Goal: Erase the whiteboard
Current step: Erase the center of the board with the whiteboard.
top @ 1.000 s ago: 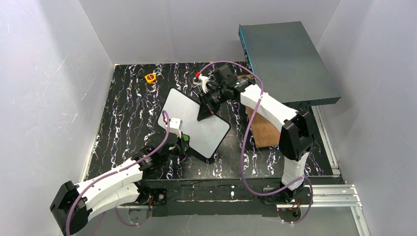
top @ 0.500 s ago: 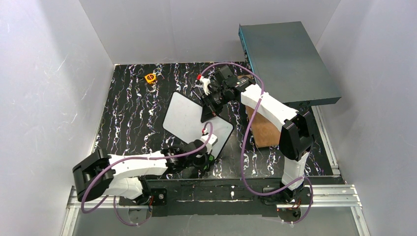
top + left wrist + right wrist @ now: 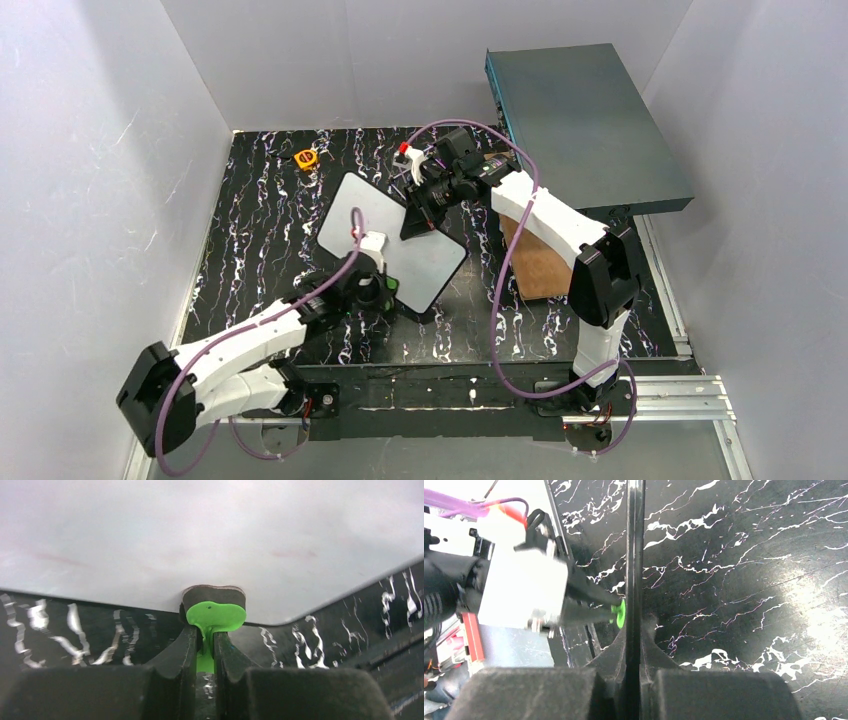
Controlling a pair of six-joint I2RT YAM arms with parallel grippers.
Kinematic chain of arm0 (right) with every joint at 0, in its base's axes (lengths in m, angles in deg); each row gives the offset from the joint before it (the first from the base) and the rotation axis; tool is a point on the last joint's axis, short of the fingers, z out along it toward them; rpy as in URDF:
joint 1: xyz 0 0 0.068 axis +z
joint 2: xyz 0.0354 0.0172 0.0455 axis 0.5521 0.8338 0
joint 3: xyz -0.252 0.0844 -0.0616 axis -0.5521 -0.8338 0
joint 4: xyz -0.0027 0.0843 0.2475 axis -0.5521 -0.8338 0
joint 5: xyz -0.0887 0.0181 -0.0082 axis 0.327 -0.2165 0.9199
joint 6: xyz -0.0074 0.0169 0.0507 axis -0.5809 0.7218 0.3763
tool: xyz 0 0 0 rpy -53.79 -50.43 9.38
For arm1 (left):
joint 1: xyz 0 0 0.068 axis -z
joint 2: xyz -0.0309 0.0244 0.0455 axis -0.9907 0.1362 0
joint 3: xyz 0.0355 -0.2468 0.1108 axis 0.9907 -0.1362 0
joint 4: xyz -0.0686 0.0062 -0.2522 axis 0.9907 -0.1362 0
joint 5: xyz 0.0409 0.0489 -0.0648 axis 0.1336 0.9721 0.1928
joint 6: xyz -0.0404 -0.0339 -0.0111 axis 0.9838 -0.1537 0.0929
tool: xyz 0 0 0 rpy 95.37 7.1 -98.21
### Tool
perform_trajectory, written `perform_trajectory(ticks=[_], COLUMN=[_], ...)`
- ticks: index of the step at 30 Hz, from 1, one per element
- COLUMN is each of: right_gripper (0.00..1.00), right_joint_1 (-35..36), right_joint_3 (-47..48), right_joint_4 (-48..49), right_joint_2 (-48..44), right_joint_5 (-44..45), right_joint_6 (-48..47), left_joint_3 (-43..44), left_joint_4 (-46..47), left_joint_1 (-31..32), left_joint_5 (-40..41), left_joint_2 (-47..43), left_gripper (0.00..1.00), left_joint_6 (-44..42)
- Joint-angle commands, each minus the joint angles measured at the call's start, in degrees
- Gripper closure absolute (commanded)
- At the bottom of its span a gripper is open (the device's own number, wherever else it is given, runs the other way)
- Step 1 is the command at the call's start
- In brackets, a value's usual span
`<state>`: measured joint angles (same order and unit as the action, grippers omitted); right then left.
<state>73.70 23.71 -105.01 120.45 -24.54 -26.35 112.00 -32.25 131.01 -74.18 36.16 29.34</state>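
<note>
The whiteboard [image 3: 375, 235], white with a thin black frame, stands tilted in the middle of the black marbled table. My right gripper [image 3: 420, 212] is shut on its far edge; in the right wrist view [image 3: 634, 640] the board shows edge-on [image 3: 635, 555] between the fingers. My left gripper [image 3: 385, 290] is shut on a small green eraser [image 3: 215, 615] whose dark felt pad presses against the board's lower edge. The board surface [image 3: 200, 540] fills the upper half of the left wrist view, with faint red smears [image 3: 290, 554]. The eraser also shows in the right wrist view [image 3: 619, 615].
A large grey-teal metal box [image 3: 585, 125] sits at the back right. A brown wooden board [image 3: 540, 270] lies under the right arm. A small yellow object [image 3: 306, 158] lies at the back left. White walls enclose the table on three sides.
My left gripper with the eraser swept right along the board's lower edge, then came back left toward its middle. The board shifted slightly. The right gripper kept its hold.
</note>
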Motion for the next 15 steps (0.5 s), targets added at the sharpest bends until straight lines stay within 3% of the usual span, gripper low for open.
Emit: perform_trajectory(ticks=[1,6,13,15], right_gripper=[0.99,0.99,0.99,0.99], right_joint_1=[1.7,1.7,1.6,1.6], right_joint_3=[0.9,0.7,0.9,0.8], right_joint_4=[-4.9,-4.8,-5.6,-5.6], right_joint_2=[-4.8,-5.0,-4.8,-4.6], right_joint_5=[-13.1,-13.0,-12.0,-12.0], right_joint_6=[7.1,7.1,5.8,5.7], left_joint_3=[0.1,-0.5,-2.3,-2.5], left_joint_4=[-6.5,-4.6,5.9,8.3], left_joint_1=[-8.4,-11.3,-11.3,-11.2], left_joint_5=[5.6,2.5,-12.5,-13.1], left_joint_2=[-3.4,-5.0,-9.1,-10.7], left_gripper=[1.0,1.0,1.0,1.0], left_joint_6=[1.0,0.5,-4.1,-4.5])
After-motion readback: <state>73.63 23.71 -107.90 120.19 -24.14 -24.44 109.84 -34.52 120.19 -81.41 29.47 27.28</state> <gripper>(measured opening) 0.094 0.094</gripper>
